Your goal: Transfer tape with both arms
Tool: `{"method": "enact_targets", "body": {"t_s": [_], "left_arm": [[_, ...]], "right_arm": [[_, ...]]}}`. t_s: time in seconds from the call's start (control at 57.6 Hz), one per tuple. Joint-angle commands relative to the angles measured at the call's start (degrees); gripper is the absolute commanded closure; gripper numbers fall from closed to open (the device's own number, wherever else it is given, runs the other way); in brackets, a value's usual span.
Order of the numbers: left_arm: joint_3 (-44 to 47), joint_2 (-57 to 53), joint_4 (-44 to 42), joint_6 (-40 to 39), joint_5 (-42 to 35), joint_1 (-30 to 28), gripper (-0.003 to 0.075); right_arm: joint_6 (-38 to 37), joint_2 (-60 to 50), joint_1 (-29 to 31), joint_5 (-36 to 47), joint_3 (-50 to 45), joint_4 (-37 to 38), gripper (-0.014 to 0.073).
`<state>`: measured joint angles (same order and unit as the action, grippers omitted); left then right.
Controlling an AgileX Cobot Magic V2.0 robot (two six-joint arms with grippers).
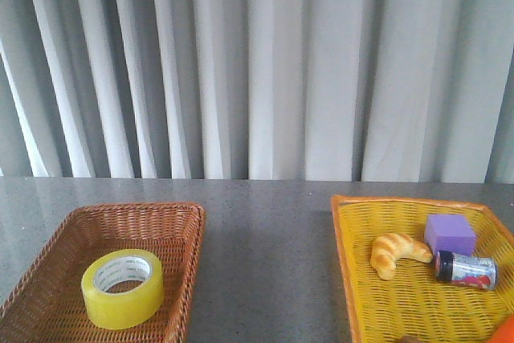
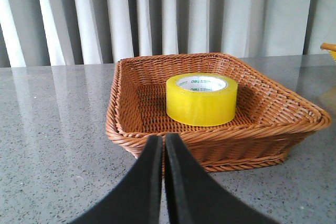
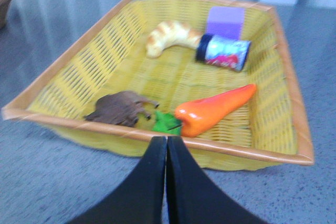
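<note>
We see the tape (image 1: 122, 289), a stiff, light, slick roll best pinched through its core wall, lying flat in the brown basket (image 1: 60, 247), both pincers pressed together.

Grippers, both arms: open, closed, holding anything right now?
Left black gripper: shut, empty, short of the wide yellow tape roll.
Right black gripper: shut, empty.

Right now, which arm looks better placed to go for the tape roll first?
Left. Its shut gripper faces the brown basket holding the tape; the right gripper faces the yellow basket.
</note>
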<state>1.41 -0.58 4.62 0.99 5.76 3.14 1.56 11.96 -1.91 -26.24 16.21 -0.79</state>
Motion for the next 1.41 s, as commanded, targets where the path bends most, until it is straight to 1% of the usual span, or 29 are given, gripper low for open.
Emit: {"method": "enact_targets", "body": {"t_s": [0.0,0.069,0.191,0.243,0.347,1.389], "left_arm": [[-0.5,-0.9,0.1,-0.6,-4.7,-0.2,0.0727],[-0.5,-0.9,0.1,-0.6,-4.7,-0.2,0.0727],[-0.5,-0.9,0.1,-0.6,-4.7,-0.2,0.0727],[-0.5,-0.9,0.1,-0.6,-4.7,-0.2,0.0727],[-0.5,-0.9,0.1,-0.6,-4.7,-0.2,0.0727],[-0.5,-0.9,0.1,-0.6,-4.7,-0.2,0.0725]], "right_arm": [[0.5,-4.0,2.5,13.5,-5.4,-1.4,0.0601],[0.5,-6.9,4.0,18.5,-10.8,-2.7,0.0601],[0.5,-11.3,5.0,25.9,-18.0,-2.7,0.0601],[0.5,-13.4,5.0,22.3,-17.7,-2.6,0.0601],[0.9,-13.2,5.0,21.7,-18.0,-2.4,0.0601],[0.9,-13.2,5.0,22.0,-17.9,-2.5,0.0601]]}}
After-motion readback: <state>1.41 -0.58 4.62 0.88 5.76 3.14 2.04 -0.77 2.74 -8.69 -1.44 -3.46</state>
